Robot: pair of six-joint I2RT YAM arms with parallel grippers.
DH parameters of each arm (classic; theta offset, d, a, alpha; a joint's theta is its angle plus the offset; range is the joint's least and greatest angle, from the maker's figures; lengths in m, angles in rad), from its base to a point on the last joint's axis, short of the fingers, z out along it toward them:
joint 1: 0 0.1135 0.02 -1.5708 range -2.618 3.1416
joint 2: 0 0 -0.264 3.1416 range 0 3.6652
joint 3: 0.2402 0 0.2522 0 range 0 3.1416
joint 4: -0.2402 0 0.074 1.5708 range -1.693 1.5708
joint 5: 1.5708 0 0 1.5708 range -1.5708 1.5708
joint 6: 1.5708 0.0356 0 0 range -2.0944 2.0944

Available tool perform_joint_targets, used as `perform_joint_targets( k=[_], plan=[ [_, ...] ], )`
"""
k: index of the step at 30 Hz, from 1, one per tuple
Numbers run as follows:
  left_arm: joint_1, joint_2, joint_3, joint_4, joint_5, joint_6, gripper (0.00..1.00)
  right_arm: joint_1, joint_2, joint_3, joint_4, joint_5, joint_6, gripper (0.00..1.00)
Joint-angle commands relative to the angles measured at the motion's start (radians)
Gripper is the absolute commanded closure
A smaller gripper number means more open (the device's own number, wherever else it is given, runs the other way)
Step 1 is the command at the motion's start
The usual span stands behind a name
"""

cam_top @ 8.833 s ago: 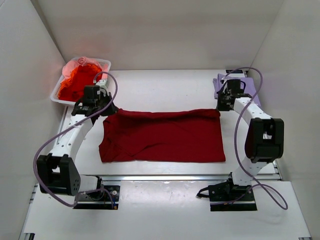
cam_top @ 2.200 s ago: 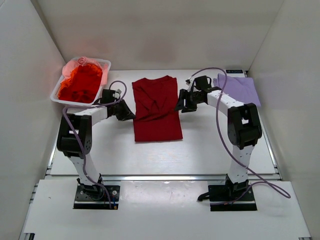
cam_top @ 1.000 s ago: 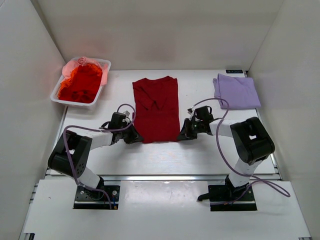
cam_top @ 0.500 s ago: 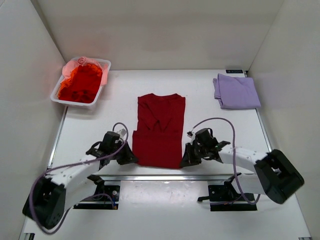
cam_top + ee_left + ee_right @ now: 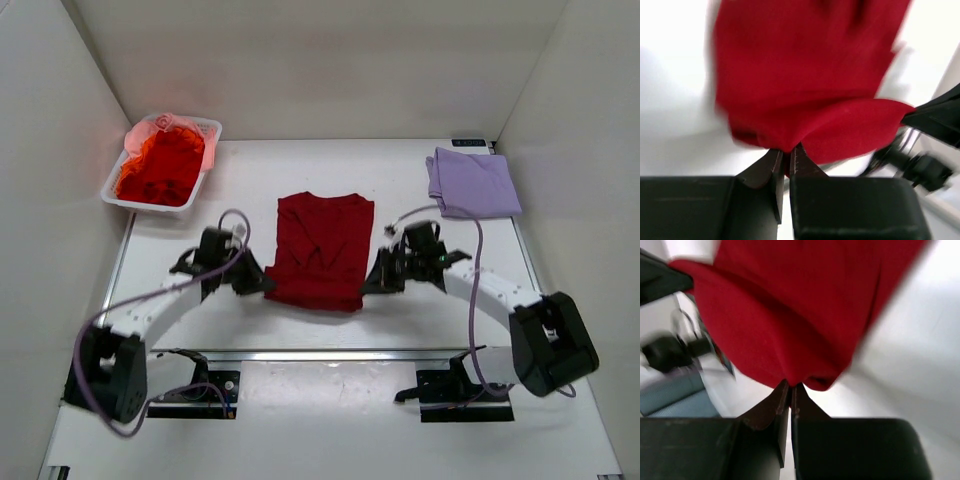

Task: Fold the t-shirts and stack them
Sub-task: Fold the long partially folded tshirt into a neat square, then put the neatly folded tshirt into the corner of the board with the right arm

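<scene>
You have the dark red t-shirt (image 5: 322, 245) in the middle of the table (image 5: 250, 172), collar end away from the arms. Your left gripper (image 5: 258, 285) is clamped tight on its near left corner and your right gripper (image 5: 372, 283) on its near right corner, and the wrist views show the hem sagging between them. The pale lavender t-shirt (image 5: 472, 182) lies folded at the table's far right, well apart from the red one, while the bright orange-red shirts (image 5: 155, 170) are heaped in the white basket (image 5: 213, 128) at the far left, with a pink one (image 5: 165, 122) at the heap's far edge.
</scene>
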Motion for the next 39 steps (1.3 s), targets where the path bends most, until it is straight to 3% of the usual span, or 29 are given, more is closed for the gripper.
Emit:
perform_joint_targets(
  k=[1, 7, 8, 9, 10, 12, 15, 18, 24, 27, 32, 33, 34, 35, 36, 37, 39],
  plan=[
    [0.066, 0.167, 0.264, 0.123, 0.007, 0.072, 1.00, -0.131, 0.101, 0.209, -0.019, -0.050, -0.126, 1.00],
    [0.124, 0.652, 0.805, 0.128, 0.004, 0.112, 0.97, -0.294, 0.462, 0.673, -0.112, -0.047, -0.238, 0.99],
    [0.135, 0.741, 0.902, 0.137, 0.010, 0.106, 0.77, -0.320, 0.536, 0.759, -0.112, -0.035, -0.243, 0.77],
    [0.140, 0.822, 0.950, 0.135, 0.013, 0.095, 0.66, -0.320, 0.603, 0.837, -0.099, -0.033, -0.251, 0.64],
    [0.155, 0.890, 1.029, 0.134, 0.030, 0.077, 0.52, -0.339, 0.641, 0.906, -0.112, -0.015, -0.252, 0.45],
    [0.164, 0.959, 1.097, 0.174, 0.057, 0.037, 0.36, -0.349, 0.719, 0.970, -0.134, 0.010, -0.272, 0.17],
    [0.181, 0.973, 1.009, 0.279, 0.140, -0.024, 0.32, -0.337, 0.734, 0.937, -0.129, 0.028, -0.269, 0.03],
    [0.181, 0.889, 0.827, 0.373, 0.154, -0.047, 0.30, -0.310, 0.700, 0.803, -0.042, 0.048, -0.228, 0.00],
    [0.184, 0.624, 0.494, 0.504, 0.182, -0.087, 0.31, -0.228, 0.744, 0.732, 0.084, 0.071, -0.122, 0.01],
    [0.189, 0.428, 0.378, 0.482, 0.161, -0.080, 0.30, -0.161, 0.824, 0.821, 0.084, 0.077, -0.068, 0.01],
    [0.241, 0.251, 0.291, 0.407, 0.162, -0.066, 0.29, -0.067, 0.995, 0.976, 0.083, 0.060, 0.004, 0.02],
    [0.247, 0.234, 0.289, 0.396, 0.167, -0.058, 0.29, -0.057, 1.028, 1.016, 0.070, 0.042, 0.010, 0.07],
    [0.264, 0.222, 0.291, 0.387, 0.180, -0.037, 0.29, -0.049, 1.057, 1.046, 0.057, 0.030, 0.007, 0.22],
    [0.276, 0.215, 0.291, 0.360, 0.179, -0.041, 0.29, -0.044, 1.071, 1.068, 0.043, 0.025, -0.007, 0.60],
    [0.284, 0.203, 0.291, 0.347, 0.194, -0.032, 0.29, -0.041, 1.092, 1.097, 0.008, 0.016, -0.026, 0.86],
    [0.290, 0.191, 0.289, 0.338, 0.202, -0.026, 0.29, -0.043, 1.105, 1.152, -0.058, 0.017, -0.049, 1.00],
    [0.298, 0.186, 0.277, 0.346, 0.203, -0.029, 0.28, -0.052, 1.132, 1.244, -0.183, 0.056, -0.192, 1.00]
  ],
)
